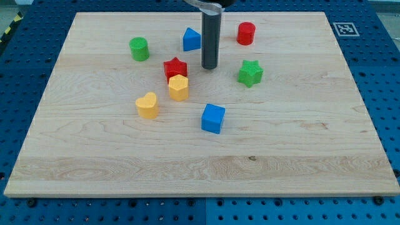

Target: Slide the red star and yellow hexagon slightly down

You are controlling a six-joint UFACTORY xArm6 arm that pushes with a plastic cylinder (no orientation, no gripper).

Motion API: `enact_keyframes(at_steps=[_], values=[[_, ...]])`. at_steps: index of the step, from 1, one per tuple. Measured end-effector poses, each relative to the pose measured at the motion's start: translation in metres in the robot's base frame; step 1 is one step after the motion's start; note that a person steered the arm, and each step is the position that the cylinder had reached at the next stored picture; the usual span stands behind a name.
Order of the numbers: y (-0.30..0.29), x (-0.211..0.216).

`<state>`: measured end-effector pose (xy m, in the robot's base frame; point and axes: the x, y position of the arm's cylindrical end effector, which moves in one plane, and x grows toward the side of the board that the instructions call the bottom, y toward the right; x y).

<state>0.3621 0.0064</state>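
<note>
The red star (175,67) lies on the wooden board left of centre near the view's top. The yellow hexagon (179,87) sits just below it, touching its lower edge. My tip (209,67) rests on the board to the right of the red star, a short gap away, and up and to the right of the yellow hexagon. It touches neither block.
A blue triangular block (191,39) lies above the star. A green cylinder (139,49) is at the upper left, a red cylinder (246,33) at the upper right, a green star (250,73) right of my tip. A yellow heart (147,105) and a blue cube (213,118) lie lower down.
</note>
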Motion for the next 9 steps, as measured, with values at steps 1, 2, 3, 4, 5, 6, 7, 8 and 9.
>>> enact_keyframes(at_steps=[1, 2, 3, 4, 5, 6, 7, 8, 9], values=[[-0.017, 0.000], [-0.038, 0.001], [-0.059, 0.001], [-0.066, 0.001], [-0.065, 0.009], [-0.050, 0.023], [-0.048, 0.040], [-0.048, 0.056], [-0.048, 0.050]])
